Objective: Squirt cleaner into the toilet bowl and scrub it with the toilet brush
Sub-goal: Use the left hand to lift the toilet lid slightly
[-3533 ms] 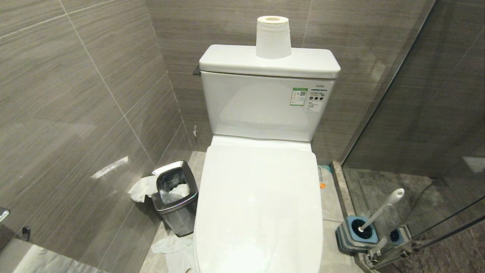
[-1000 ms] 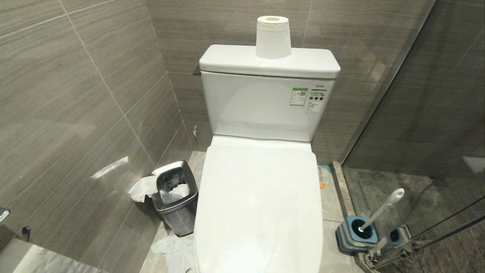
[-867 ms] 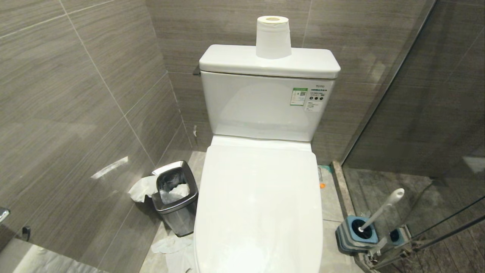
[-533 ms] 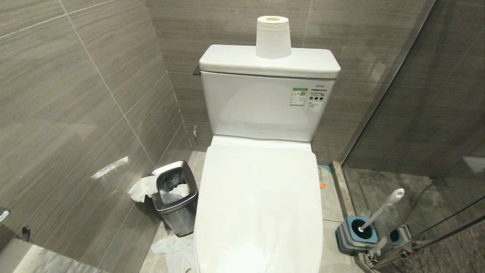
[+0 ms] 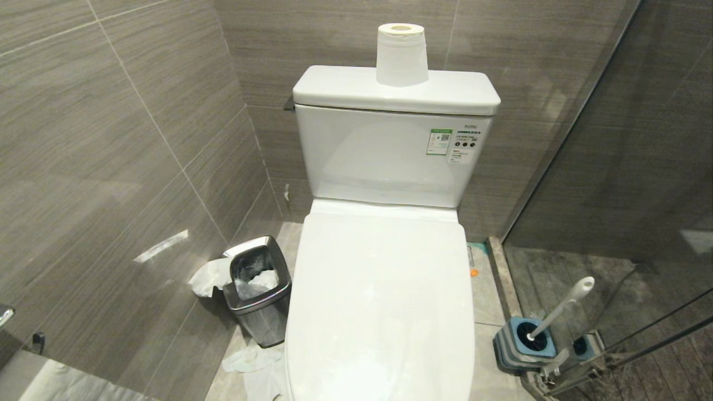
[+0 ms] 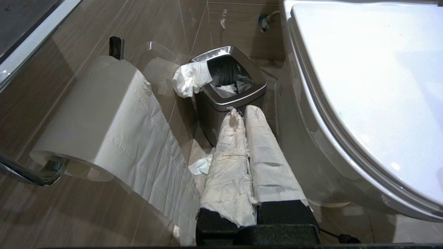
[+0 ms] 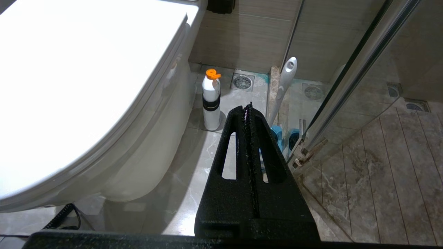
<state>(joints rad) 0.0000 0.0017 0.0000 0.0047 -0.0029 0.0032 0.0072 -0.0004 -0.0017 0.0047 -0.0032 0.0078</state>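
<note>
**Q:** What was the condition of the toilet bowl (image 5: 384, 301)?
**A:** Its white lid was down, covering the basin. No cleaner was visible on the porcelain. A paper roll (image 5: 401, 54) stood upright on the cistern lid, near the rear edge.

**Q:** Where was the toilet brush (image 5: 560, 308)?
**A:** It stood tilted in its grey-and-blue base (image 5: 521, 345) on the floor, at the right side of the bowl, against the glass partition (image 7: 349, 69). Its head was seated in the base.

**Q:** Was a cleaner bottle present?
**A:** A white bottle with an orange cap (image 7: 211, 100) stood upright on the floor, just beside the right flank of the bowl, near a floor drain (image 7: 242, 82).

**Q:** State of the left gripper (image 6: 242, 111)?
**A:** Its paper-wrapped fingers (image 6: 266, 155) were pressed together, holding nothing. It hung low at the left side of the bowl, pointed toward the steel waste bin (image 6: 226, 90). A wall-mounted paper roll (image 6: 93, 117) hung beside it.

**Q:** State of the right gripper (image 7: 247, 108)?
**A:** Its black fingers were pressed together, empty, low at the right side of the bowl, pointed toward the brush. Neither arm appeared in the head view.
</note>
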